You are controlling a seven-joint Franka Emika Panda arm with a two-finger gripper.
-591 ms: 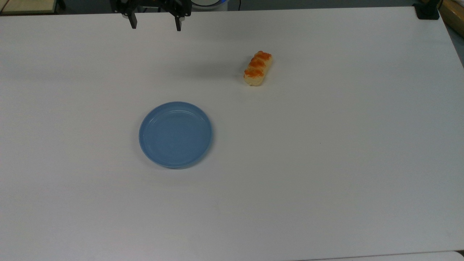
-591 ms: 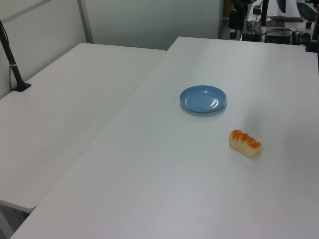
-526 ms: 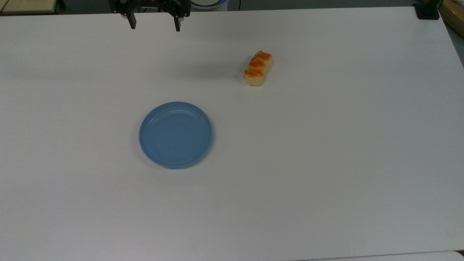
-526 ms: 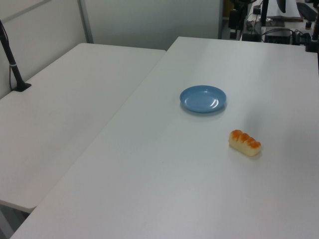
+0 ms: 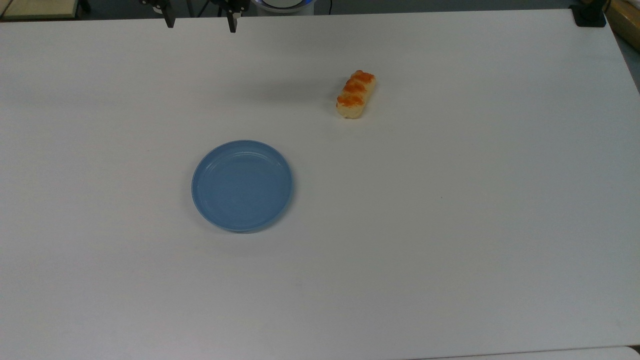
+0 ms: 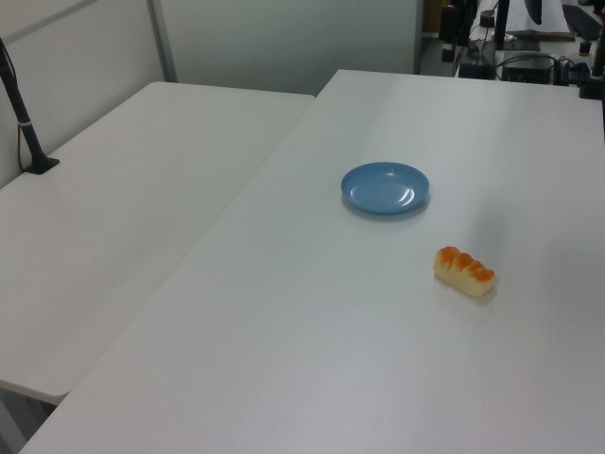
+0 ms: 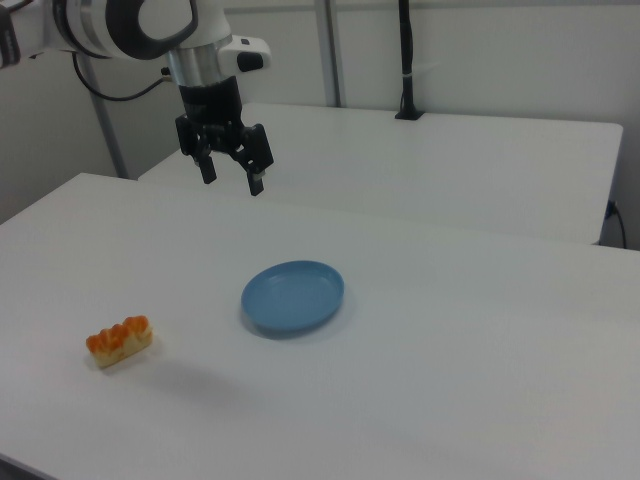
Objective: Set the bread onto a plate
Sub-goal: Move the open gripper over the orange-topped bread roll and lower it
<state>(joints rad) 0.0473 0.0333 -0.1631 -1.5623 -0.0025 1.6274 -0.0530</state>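
Since the earlier top view, the gripper (image 5: 199, 19) has been drawn up toward the picture's upper edge and slightly to the top view's left, so that little more than the two dark fingertips (image 5: 170, 21) is seen there; bread and plate lie as before.

The fingers are spread wide apart and nothing is held between them. In the right view the gripper (image 7: 231, 176) is seen whole, hanging high above the table (image 7: 480, 380), pointing down, with the arm (image 7: 130, 25) reaching in from the right view's upper left.

In the top view the bread (image 5: 355, 94) lies on the bare table (image 5: 450, 225), at about 2 o'clock from the plate (image 5: 242, 185) and well apart from it. The plate is blue, round and carries nothing. Wide open tabletop is left on all sides of both; neither is near an edge. The bread is set nearer the far edge than the plate is, the plate nearer the middle.

In the left view the bread (image 6: 464, 270) is seen at about 5 o'clock from the plate (image 6: 386, 187), and a second table (image 6: 123, 218) is shown butted against the first, with a dark post (image 6: 24, 123) standing on it.
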